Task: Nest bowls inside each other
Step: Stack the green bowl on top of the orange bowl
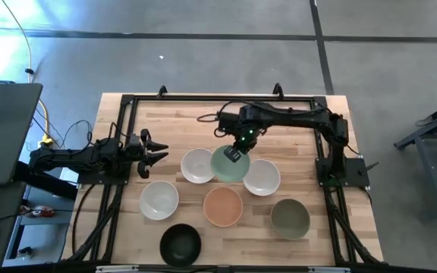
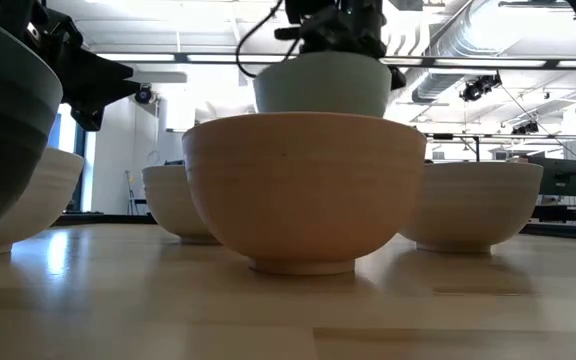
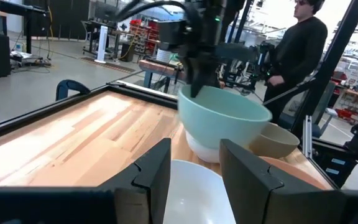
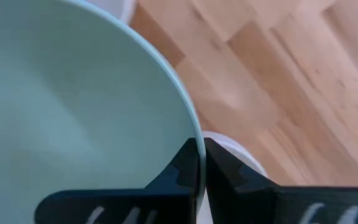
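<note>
R gripper (image 1: 237, 154): clamped on rim of mint bowl (image 1: 229, 164), fingers together on the wall; bowl lifted off table, seen raised in low view
Mint bowl pos: between two white bowls, overlapping both from above – white bowl L (image 1: 198, 165) & white bowl R (image 1: 262, 177)
L gripper (image 1: 156, 152): fingers apart, holding nothing, waits at table's L side near white bowl L
Third white bowl (image 1: 159, 200): front-L, apart from others
Peach bowl (image 1: 223, 206): front-centre, just below mint bowl
Olive-grey bowl (image 1: 290, 218): front-R
Black bowl (image 1: 180, 245): at front edge
Table (image 1: 165, 121): wood, rear half bare
Bkgd: person (image 3: 297, 50) standing beyond table, in L wrist view
</note>
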Robot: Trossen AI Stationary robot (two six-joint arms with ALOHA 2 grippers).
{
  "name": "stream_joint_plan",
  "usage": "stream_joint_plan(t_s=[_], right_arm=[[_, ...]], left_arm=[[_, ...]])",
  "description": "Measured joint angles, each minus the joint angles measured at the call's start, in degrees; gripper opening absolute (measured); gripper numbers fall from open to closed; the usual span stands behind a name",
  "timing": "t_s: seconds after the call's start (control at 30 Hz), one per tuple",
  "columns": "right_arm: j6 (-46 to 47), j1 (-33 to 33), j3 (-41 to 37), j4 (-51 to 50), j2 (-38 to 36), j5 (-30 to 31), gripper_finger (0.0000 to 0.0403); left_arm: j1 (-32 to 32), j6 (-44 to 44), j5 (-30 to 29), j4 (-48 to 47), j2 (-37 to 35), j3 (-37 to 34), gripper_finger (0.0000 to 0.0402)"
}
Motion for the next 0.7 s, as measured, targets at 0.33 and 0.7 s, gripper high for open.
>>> stream_joint_plan(t_s=[0.33, 0.7], right_arm=[[3.1, 6.0, 0.0, 3.1, 0.0, 0.1, 0.0000], [9.3, 12.6, 0.0, 7.2, -2.7, 5.9, 0.0000]], left_arm=[[0.0, -0.4, -1.4, 0.1, 0.0, 0.0, 0.0127], [-0.1, -1.7, -1.5, 0.1, 0.0, 0.0, 0.0127]])
